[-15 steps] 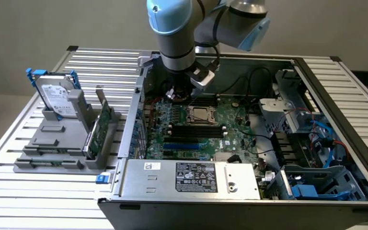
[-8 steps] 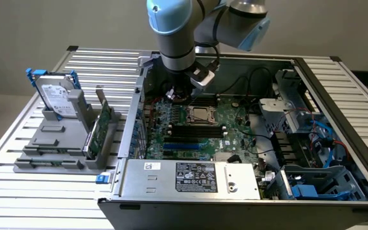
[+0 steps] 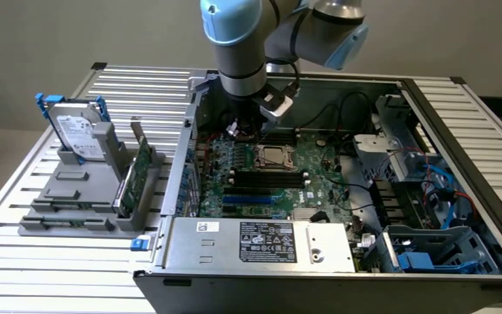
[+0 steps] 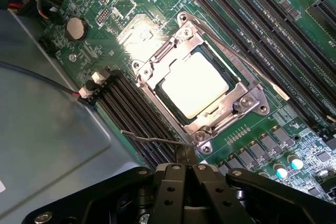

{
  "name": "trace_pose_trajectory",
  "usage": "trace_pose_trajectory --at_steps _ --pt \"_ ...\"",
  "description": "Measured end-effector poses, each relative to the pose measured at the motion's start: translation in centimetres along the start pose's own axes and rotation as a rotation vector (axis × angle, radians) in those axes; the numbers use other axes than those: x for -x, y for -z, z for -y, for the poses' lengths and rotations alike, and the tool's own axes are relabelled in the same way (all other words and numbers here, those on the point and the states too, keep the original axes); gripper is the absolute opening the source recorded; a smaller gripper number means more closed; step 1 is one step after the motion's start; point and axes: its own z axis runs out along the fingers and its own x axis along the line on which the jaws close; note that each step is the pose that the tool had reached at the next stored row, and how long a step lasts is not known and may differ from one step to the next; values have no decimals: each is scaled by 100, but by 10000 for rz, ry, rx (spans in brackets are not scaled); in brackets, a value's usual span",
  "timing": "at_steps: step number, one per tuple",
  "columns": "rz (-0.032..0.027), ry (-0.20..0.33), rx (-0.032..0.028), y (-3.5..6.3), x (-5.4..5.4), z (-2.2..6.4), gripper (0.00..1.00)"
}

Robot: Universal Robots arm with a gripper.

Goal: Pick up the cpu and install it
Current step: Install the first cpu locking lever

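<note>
In the exterior view, the cpu [image 3: 274, 157] lies flat in the socket at the middle of the motherboard [image 3: 321, 190]. Your arm [image 3: 238, 59] drops almost straight down, and the gripper [image 3: 238, 133] hangs at about ten o'clock from the chip, close over the board.

In the wrist view, the gripper [image 4: 187, 157] has its fingers pressed together on nothing. The tips are just beside a corner of the metal socket frame [image 4: 247, 103] that surrounds the cpu [image 4: 195, 85]. Judge the chip light, stiff, slick on top and fragile underneath; hold it by opposite edges only.
</note>
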Motion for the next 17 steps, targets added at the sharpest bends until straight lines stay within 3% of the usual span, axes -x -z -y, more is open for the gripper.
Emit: trace_pose_trajectory --at_steps 6,17 --pt "-5 -1 -3 -4 -14 -15 11" --pt "-12 -3 -11 -26 -104 -116 11"
